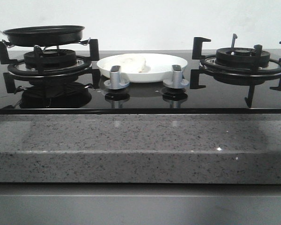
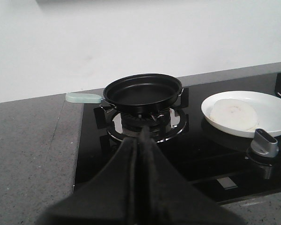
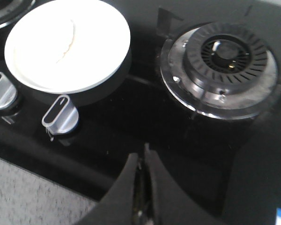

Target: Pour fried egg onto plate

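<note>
Both grippers, left point(image 2: 141, 140) and right point(image 3: 144, 161), are seen pressed closed, empty. Fried egg point(image 2: 234, 114) is held in the plate point(image 2: 276, 123); the pan point(image 2: 143, 90) is seen empty on the glass hob point(image 1: 140, 98).

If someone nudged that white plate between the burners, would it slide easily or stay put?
It would probably slide: the plate looks glossy and sits on a smooth, shiny black glass cooktop. It seems unlikely to tip, being wide and shallow. The egg lying in it might shift a little. The two knobs in front could stop it moving toward the counter edge.
</note>
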Robot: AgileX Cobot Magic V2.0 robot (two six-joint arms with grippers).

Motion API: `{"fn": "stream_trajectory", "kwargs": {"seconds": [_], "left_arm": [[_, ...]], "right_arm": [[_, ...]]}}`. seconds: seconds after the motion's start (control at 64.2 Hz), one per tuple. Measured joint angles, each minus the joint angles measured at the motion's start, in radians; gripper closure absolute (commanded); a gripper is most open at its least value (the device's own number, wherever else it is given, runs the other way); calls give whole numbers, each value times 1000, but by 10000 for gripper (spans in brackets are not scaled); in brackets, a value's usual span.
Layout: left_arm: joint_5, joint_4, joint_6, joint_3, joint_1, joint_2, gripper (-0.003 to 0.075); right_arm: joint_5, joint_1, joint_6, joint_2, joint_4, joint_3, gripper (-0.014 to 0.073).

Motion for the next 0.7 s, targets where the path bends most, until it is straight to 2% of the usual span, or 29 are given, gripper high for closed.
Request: {"fn": "stream_trajectory", "kwargs": {"seconds": [0.296,0.545,0.701], "left_arm": [[0,0,0,0,0,0,739],[0,0,0,0,0,0,739],[0,0,0,0,0,0,739]], "right_arm": [[-138,0,-2,-370,0,326,662],[-207,0,-4,-618,0,511,662],[-222,0,-4,-720,0,564,662]]}}
